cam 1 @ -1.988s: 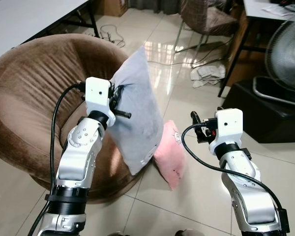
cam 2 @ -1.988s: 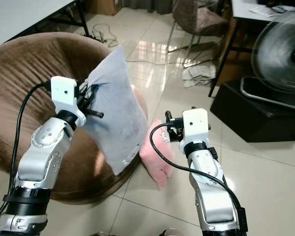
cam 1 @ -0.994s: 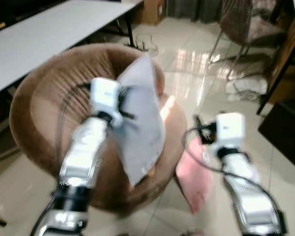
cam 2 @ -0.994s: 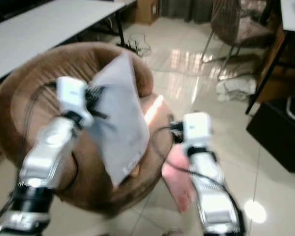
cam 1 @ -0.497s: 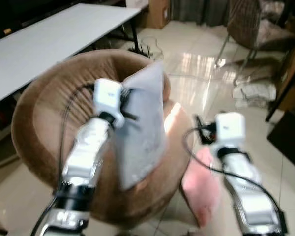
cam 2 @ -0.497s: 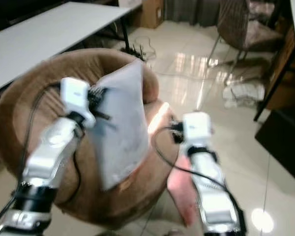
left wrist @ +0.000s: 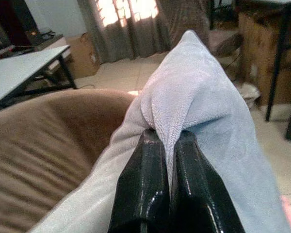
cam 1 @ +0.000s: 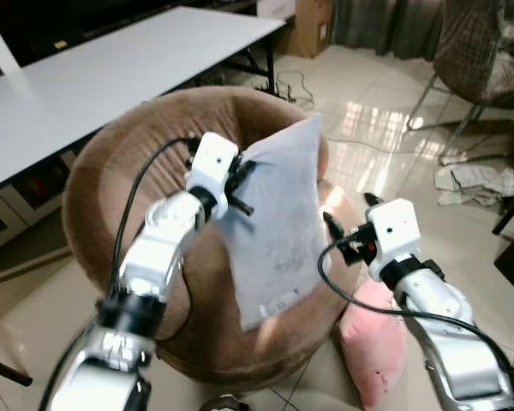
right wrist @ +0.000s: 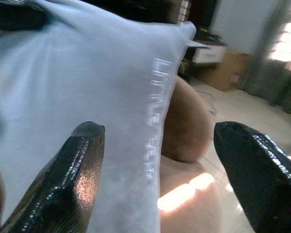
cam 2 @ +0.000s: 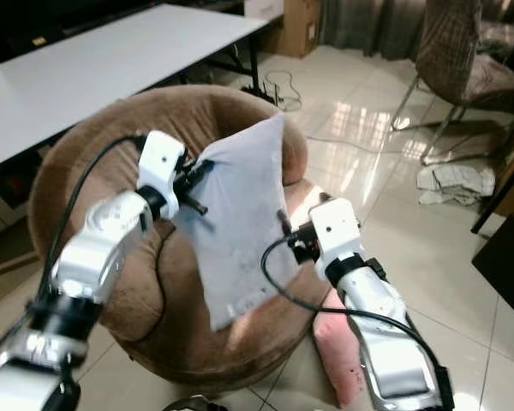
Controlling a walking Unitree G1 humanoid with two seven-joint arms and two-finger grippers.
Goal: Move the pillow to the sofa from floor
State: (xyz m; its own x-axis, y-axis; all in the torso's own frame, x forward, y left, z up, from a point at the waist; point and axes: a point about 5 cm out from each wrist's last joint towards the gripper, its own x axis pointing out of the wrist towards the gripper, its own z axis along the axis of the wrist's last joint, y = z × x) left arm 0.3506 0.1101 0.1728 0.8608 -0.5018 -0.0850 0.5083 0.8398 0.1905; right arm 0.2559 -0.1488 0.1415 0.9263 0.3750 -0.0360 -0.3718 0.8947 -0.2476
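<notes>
A grey pillow (cam 1: 278,224) hangs upright over the round brown sofa (cam 1: 124,163). My left gripper (cam 1: 238,187) is shut on the pillow's upper left edge; the left wrist view shows a fold of grey cloth (left wrist: 174,99) pinched between its fingers (left wrist: 145,189). My right gripper (cam 1: 336,224) stands open just beside the pillow's right edge, and its two fingers (right wrist: 75,170) are spread wide with the pillow's face (right wrist: 63,87) before them. A pink pillow (cam 1: 373,347) lies on the floor against the sofa's right side.
A long white table (cam 1: 94,77) stands behind and left of the sofa. A chair (cam 1: 480,60) and crumpled paper (cam 1: 475,181) are on the shiny tiled floor at the back right. Cables (cam 1: 295,81) lie near a cardboard box (cam 1: 313,21).
The camera has moved toward the sofa and turned left. The grey pillow, held by the left gripper, now hangs over the sofa seat. The right gripper has come close to the pillow's right edge.
</notes>
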